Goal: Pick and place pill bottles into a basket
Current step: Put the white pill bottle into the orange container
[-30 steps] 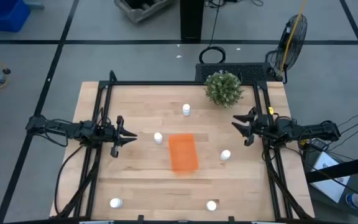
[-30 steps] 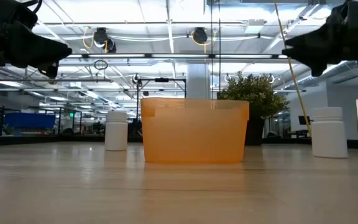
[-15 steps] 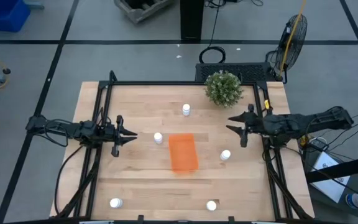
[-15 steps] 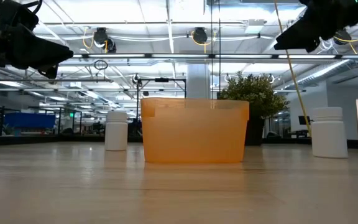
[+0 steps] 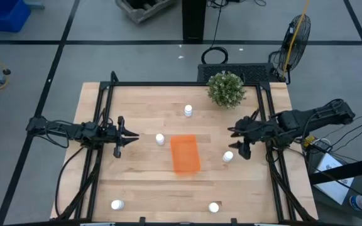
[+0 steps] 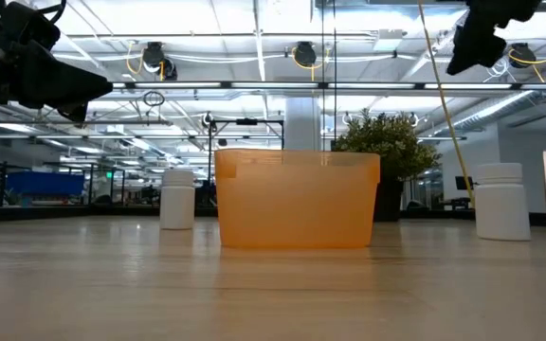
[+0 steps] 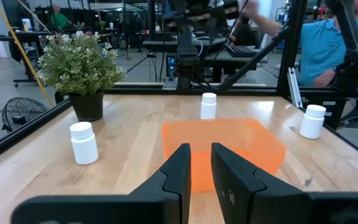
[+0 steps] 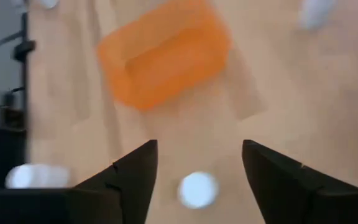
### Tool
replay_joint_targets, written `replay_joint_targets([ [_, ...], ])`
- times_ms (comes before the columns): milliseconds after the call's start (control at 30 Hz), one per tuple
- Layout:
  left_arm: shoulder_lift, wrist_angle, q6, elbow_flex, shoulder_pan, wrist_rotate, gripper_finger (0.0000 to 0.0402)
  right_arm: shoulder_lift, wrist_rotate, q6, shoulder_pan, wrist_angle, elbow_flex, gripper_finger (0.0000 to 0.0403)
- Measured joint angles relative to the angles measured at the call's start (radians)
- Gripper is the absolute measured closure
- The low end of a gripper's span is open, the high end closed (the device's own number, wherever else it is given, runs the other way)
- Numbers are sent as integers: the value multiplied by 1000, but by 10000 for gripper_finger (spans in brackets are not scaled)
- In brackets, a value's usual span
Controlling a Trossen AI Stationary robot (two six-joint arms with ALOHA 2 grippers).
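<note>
The orange basket (image 5: 185,154) rests on its base at the table's middle. White pill bottles stand upright around it: one far (image 5: 188,111), one at its left (image 5: 159,139), one at its right (image 5: 228,156) and two near the front edge (image 5: 117,204) (image 5: 213,207). My right gripper (image 5: 237,143) hangs open high above the table, slanting down. The bottle right of the basket (image 8: 197,188) shows below, between its fingers, untouched. My left gripper (image 5: 132,135) waits level at the table's left, fingers nearly together and holding nothing.
A green potted plant (image 5: 225,88) stands at the far right of the table. A black frame (image 5: 181,83) runs along the table's far and side edges. In the left wrist view a person in a blue striped shirt (image 7: 328,43) sits beyond the table.
My right gripper has tipped from level to slanting down. It has also swung a little toward the near edge, over the bottle right of the basket. The bottles and the basket have stayed in place.
</note>
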Motion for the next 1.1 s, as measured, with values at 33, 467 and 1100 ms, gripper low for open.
replay_joint_targets([
  [33, 0, 0, 0, 0, 0, 0, 334, 16, -22, 22, 3, -7, 0, 159],
  [467, 0, -8, -3, 0, 0, -17, 334, 242, -120, -5, 8, -155, 0, 146],
  [1100, 0, -14, -1, 1, 0, -17, 334, 346, -120, -17, 8, -80, 0, 115],
])
